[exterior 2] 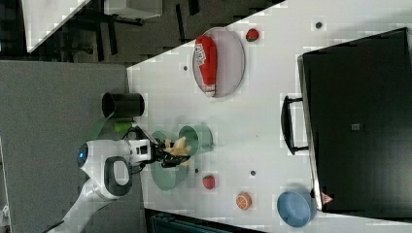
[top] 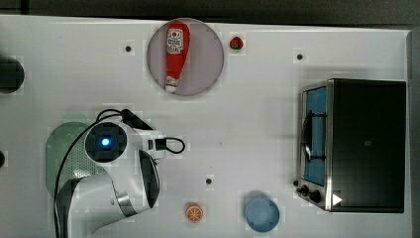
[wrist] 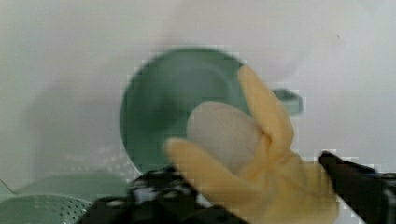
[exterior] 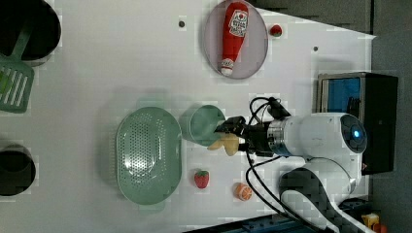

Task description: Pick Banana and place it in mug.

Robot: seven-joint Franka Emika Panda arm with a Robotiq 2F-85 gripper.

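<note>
The pale yellow banana (wrist: 271, 140) sits between the black fingers of my gripper (wrist: 254, 196), which is opening to release it. Right beneath it is the open mouth of the teal-green mug (wrist: 163, 107), whose small handle sticks out to the right in the wrist view. In the left view the gripper (exterior: 232, 132) releases the banana (exterior: 226, 143) at the rim of the mug (exterior: 204, 124), on the left view's right side of it. The right view shows the banana (exterior 2: 177, 145) touching or just over the mug (exterior 2: 197, 137). In the top view my arm (top: 106, 141) covers both.
A pale green perforated strainer (exterior: 148, 155) stands close beside the mug. A strawberry (exterior: 201, 178) and an orange slice (exterior: 243, 191) lie nearby. Farther off are a blue cup (top: 262, 214), a plate (top: 208, 69) with a ketchup bottle (top: 176, 54), and a toaster oven (top: 356, 144).
</note>
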